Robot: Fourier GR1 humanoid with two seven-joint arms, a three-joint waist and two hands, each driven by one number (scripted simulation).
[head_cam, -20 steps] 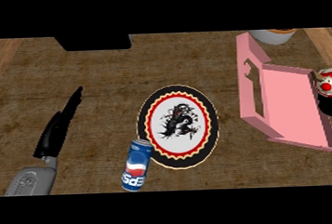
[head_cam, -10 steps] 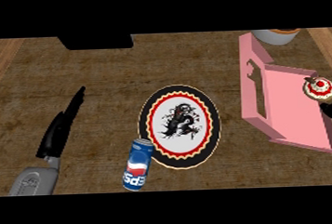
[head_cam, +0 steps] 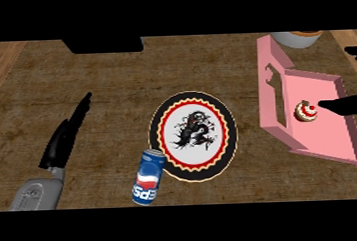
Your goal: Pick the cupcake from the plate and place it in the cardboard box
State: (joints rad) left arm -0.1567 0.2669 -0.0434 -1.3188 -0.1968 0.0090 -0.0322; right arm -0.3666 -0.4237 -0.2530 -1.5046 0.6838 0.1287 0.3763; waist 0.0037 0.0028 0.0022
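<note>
**Cupcake lands in pink box**

The small red-and-white frosted cupcake (head_cam: 305, 111) sits inside the open pink cardboard box (head_cam: 326, 137) at the right of the frame. It is off the round black-rimmed plate with a dragon motif (head_cam: 194, 96) at centre. The robot's right hand (head_cam: 345, 105) enters from the right edge and touches or nearly touches the cupcake; whether it grips cannot be told. The left hand (head_cam: 64, 141), at lower left, has its fingers straight and together over the wooden surface (head_cam: 113, 84). A blue soda can (head_cam: 148, 177) is just beside the plate. A clean finish likely means a full release, then lifting clear of the box wall without tipping the cupcake.
</note>
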